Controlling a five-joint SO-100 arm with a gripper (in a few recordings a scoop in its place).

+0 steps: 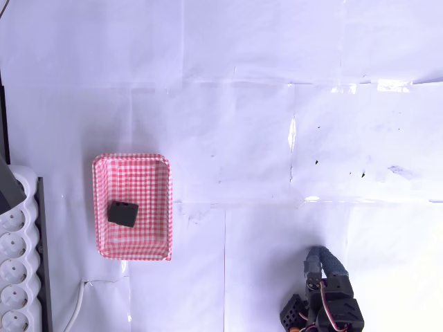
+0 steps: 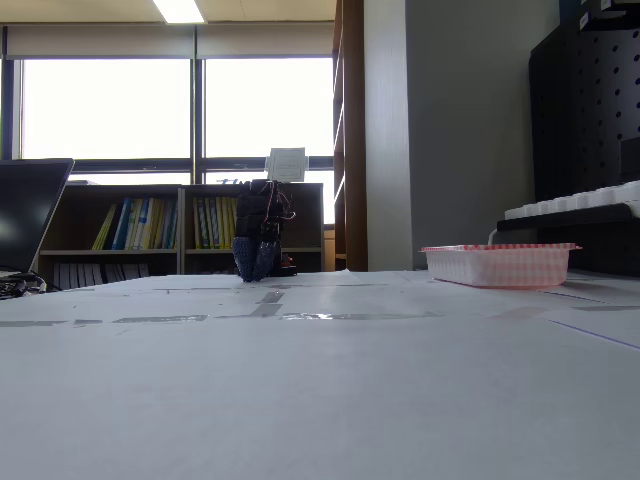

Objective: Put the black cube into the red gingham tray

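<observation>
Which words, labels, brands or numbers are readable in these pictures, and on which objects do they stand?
No text is readable.
White sheet above the folded arm: any print is too blurred.
Book spines on the shelves: too small to read.
Red gingham tray, black cube, power strip: no lettering visible.

We see the black cube (image 1: 122, 213) lying inside the red gingham tray (image 1: 132, 166) at left; the arm (image 1: 325, 297) sits folded near the bottom right of the counter (image 1: 263, 138)

Matt black cube (image 1: 122, 213), glossy taped paper (image 1: 277, 138)
</observation>
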